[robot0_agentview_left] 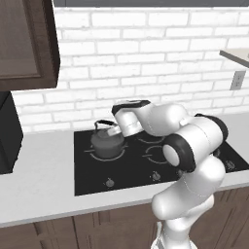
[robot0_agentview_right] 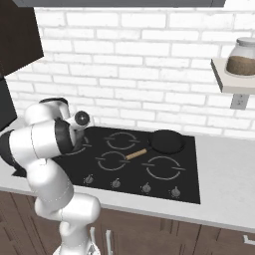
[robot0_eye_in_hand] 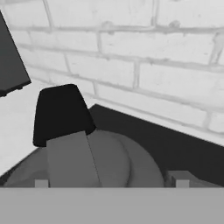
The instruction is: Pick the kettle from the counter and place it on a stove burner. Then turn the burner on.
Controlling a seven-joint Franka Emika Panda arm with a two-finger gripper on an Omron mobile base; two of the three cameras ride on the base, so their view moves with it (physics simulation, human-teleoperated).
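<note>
The small dark grey kettle [robot0_agentview_left: 107, 144] stands upright on the black cooktop, inside a stove burner ring [robot0_agentview_left: 91, 151] at its rear left. My gripper [robot0_agentview_left: 115, 130] hovers just to the right of the kettle's arched black handle [robot0_agentview_left: 102, 123]. In the hand view the kettle's rounded top [robot0_eye_in_hand: 118, 162] and its handle [robot0_eye_in_hand: 61, 111] lie right in front of the gripper [robot0_eye_in_hand: 111, 181]. The two fingertips [robot0_eye_in_hand: 41, 183] stand wide apart on either side and grip nothing, so the gripper is open. The pale counter [robot0_agentview_left: 39, 185] runs to the left of the cooktop.
A black frying pan [robot0_agentview_right: 167, 141] with a wooden handle sits on the rear right burner. Control knobs [robot0_agentview_left: 110, 182] line the cooktop's front edge. A black appliance [robot0_agentview_left: 7, 131] stands at far left under a dark cabinet. A shelf holds a jar [robot0_agentview_right: 242, 57] at right.
</note>
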